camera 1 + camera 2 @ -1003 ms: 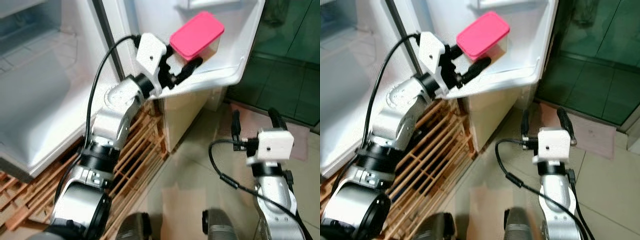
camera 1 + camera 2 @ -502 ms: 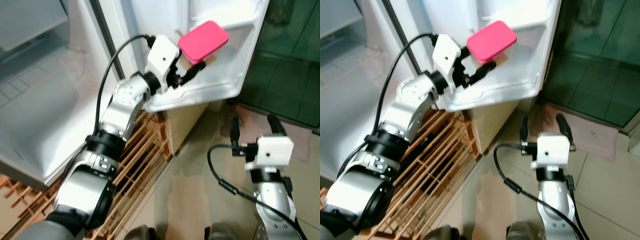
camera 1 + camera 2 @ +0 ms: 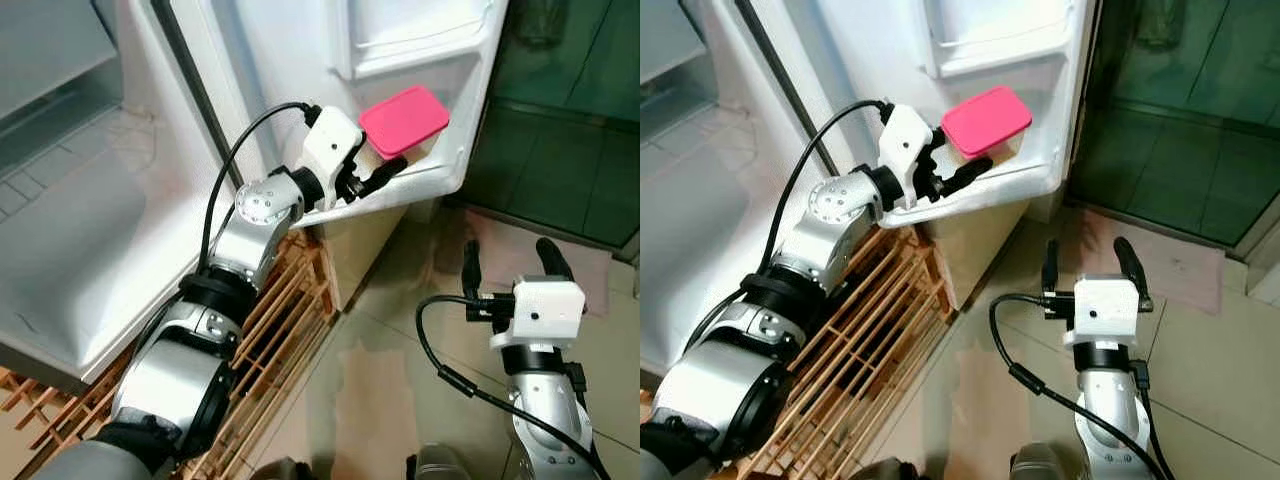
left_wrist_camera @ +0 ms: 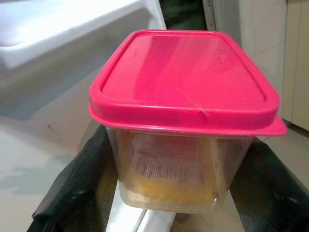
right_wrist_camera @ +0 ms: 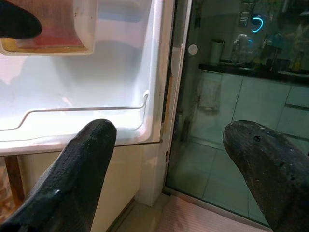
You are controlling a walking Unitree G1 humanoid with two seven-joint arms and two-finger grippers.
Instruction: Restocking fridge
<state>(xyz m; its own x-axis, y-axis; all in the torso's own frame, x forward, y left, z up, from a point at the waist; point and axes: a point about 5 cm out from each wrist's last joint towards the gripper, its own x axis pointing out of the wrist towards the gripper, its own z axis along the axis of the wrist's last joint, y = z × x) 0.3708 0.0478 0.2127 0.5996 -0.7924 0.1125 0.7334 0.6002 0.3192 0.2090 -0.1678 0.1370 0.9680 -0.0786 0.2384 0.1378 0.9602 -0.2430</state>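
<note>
One container, upper centre, is clamped at its sides by the left gripper; probably rigid, light, slippery; right gripper spread, empty.

Two silver jointed arms with black collar rings, left arm with a round screwed silver joint cap, white boxy wrist housings behind the jaws, looping black cables, right gripper with long matte black fingers

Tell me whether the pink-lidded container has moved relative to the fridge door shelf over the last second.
Yes. The pink-lidded container, held by the left gripper, went deeper over the door shelf, toward the door's inner wall.
</note>
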